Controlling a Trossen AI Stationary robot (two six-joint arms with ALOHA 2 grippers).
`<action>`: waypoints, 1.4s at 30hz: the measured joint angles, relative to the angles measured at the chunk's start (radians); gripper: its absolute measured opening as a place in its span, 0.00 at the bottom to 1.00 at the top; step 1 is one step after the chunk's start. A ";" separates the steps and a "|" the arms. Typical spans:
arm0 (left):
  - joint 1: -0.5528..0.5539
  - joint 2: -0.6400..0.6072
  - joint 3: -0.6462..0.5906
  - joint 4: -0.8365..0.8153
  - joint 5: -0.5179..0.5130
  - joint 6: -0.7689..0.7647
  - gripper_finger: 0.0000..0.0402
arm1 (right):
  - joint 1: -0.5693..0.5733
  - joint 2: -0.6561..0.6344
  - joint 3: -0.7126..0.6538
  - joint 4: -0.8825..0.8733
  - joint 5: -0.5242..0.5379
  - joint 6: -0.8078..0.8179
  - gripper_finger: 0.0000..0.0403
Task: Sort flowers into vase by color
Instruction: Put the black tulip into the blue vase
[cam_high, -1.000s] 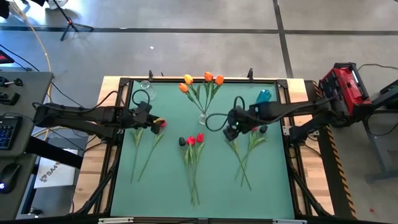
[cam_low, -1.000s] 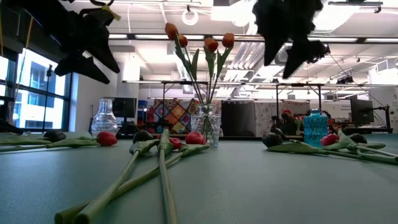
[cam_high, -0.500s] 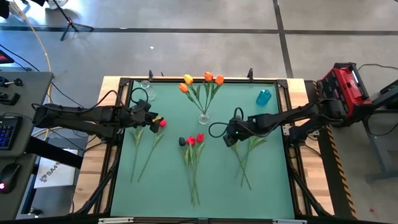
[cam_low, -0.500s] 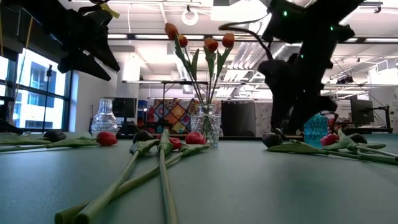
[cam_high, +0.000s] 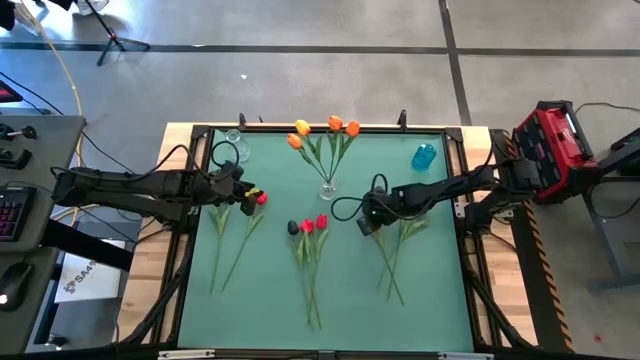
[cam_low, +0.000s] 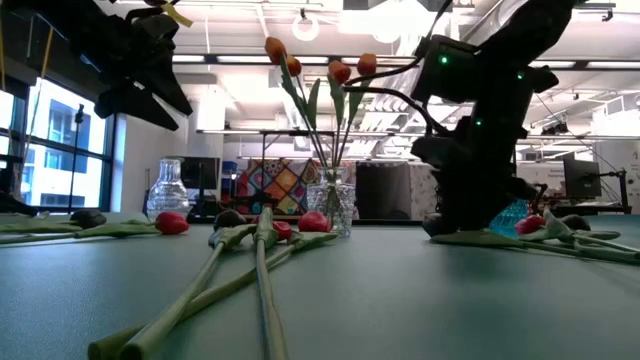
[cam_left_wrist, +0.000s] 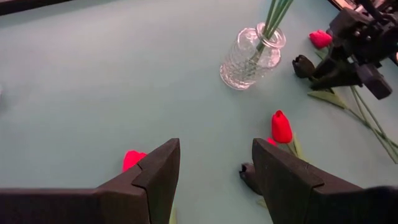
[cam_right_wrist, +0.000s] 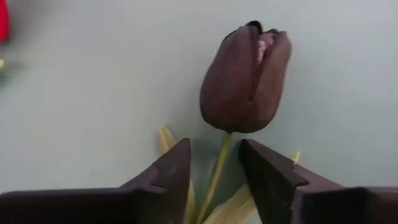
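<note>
dark tulip (cam_right_wrist: 246, 78): stem running straight between right gripper (cam_right_wrist: 214, 163) jaws, head at 12 o'clock
right jaws: apart, nothing clamped yet
left gripper (cam_left_wrist: 214, 163): apart too, waiting over by the red tulip (cam_left_wrist: 132, 159)

Bright even overhead light; soft shadows; ceiling lamps glare, arms backlit in low view.

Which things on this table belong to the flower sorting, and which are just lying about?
Belonging to the job: loose red tulips; dark tulip between the right gripper fingers; orange tulips in the clear vase; empty glass vase; blue vase.

Lying about: red case; keyboard.
</note>
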 joint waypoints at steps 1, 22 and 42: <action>0.000 0.000 0.000 0.000 0.003 0.000 0.47 | 0.000 -0.004 -0.002 -0.002 0.000 0.005 0.26; -0.003 0.000 0.000 -0.001 0.058 -0.012 0.47 | 0.158 -0.346 -0.006 -0.077 0.426 0.321 0.00; -0.004 0.000 0.000 -0.008 0.089 -0.053 0.47 | 0.022 -0.802 -0.004 0.016 1.179 -0.170 0.00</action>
